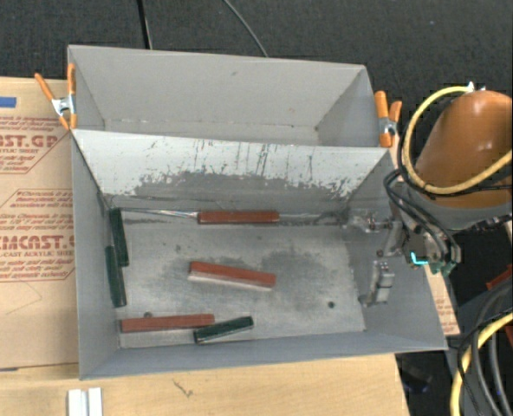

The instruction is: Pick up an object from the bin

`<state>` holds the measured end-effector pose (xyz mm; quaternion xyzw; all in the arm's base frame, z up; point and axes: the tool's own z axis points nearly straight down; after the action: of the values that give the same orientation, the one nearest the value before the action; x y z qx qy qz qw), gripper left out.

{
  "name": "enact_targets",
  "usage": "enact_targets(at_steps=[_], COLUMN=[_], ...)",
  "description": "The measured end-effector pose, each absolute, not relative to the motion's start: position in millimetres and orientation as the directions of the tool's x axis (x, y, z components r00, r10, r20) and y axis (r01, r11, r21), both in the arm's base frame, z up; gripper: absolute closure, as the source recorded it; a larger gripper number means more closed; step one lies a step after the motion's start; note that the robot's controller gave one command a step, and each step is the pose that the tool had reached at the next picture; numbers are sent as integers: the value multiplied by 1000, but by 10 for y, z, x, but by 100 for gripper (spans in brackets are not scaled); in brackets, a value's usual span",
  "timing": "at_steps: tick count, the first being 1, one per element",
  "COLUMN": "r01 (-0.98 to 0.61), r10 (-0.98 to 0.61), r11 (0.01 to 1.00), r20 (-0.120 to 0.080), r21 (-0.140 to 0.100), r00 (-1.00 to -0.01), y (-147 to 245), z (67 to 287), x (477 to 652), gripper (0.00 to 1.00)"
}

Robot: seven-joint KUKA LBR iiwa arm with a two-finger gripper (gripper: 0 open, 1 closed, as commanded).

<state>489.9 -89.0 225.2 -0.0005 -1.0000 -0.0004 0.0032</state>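
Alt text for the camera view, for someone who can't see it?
The gripper hangs by the right wall of the grey bin, above bare floor. A red-brown block lies mid-floor, nearest to it; a red-brown bar lies along the back wall, another by a dark green stick at the front, and two green sticks along the left wall.

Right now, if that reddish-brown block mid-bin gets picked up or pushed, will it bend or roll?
The reddish-brown block looks straight-edged and flat-faced, so it is probably stiff and unlikely to roll. It lies flat on the bin floor, touching nothing else, so a push would likely just slide it.
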Motion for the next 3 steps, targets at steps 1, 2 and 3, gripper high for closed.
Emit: enact_targets(at_steps=[1, 2, 3], r01=[0, -25, -59], r10=[0, -25, -59], r11=[1000, 1000, 998], r20=[-2, -10, -4], r21=[0, -3, 1], r00=[-1000, -1000, -998], y=[-886, -495, -240], z=[2289, 1831, 1283], x=[4917, 5127, 5197], gripper=[0, 0, 0])
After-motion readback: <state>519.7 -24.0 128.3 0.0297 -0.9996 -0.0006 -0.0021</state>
